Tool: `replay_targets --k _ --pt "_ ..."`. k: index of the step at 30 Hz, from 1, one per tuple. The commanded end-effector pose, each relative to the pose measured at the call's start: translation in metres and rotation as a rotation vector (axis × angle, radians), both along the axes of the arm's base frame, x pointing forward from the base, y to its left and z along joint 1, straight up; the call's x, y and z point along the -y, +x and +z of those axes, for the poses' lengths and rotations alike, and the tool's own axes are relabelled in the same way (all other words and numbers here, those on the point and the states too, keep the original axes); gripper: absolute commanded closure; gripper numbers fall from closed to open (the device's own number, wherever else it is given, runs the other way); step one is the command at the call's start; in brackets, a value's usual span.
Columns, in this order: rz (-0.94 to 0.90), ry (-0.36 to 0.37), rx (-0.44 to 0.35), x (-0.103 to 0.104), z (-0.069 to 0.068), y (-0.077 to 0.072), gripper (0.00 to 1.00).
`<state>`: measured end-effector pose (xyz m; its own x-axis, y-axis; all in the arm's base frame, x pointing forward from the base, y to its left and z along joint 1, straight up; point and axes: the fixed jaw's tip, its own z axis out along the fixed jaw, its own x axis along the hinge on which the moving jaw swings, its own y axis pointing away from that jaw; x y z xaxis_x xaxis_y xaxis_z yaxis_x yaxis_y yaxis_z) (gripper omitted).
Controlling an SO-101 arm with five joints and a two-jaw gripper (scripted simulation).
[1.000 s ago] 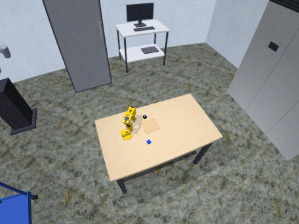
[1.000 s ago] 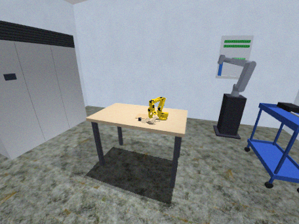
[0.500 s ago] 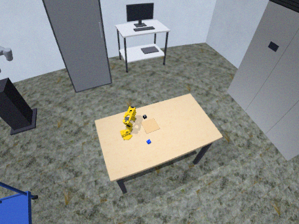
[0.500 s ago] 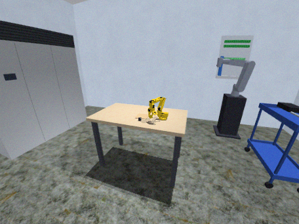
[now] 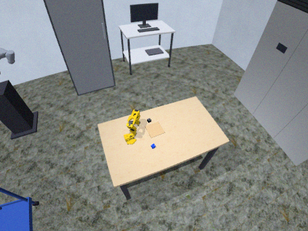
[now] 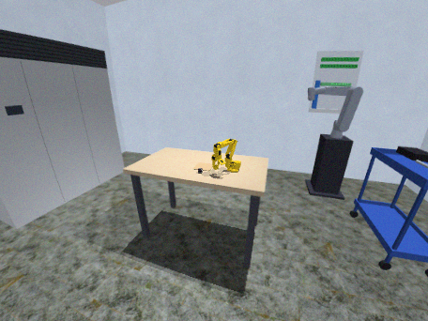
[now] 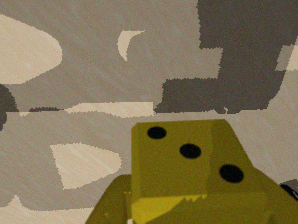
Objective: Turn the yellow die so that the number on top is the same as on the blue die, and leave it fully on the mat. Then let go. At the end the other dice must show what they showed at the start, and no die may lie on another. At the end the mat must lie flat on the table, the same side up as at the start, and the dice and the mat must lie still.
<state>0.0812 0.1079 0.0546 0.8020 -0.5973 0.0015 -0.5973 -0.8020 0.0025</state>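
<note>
Over table, pincer (image 7: pixel 200 212) clamping yellow die (image 7: pixel 187 165)

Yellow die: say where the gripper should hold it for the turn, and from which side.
Keep the present hold: the gripper is shut on the yellow die across two opposite flat side faces, from above. The three-pip face stays visible, and parallel faces likely resist slipping.
</note>
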Motion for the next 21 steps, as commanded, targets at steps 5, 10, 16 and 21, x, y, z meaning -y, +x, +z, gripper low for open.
replay_targets --k 5,10,16,21 --pt "0.002 0.05 0.035 -0.0062 0.0049 0.0036 1.0" --pt "0.002 0.05 0.035 -0.0063 0.0016 0.0037 1.0" --pt "0.002 0.05 0.035 -0.0063 0.0008 0.0038 1.0" --pt "0.002 0.05 0.035 -0.0064 -0.0004 0.0038 1.0"
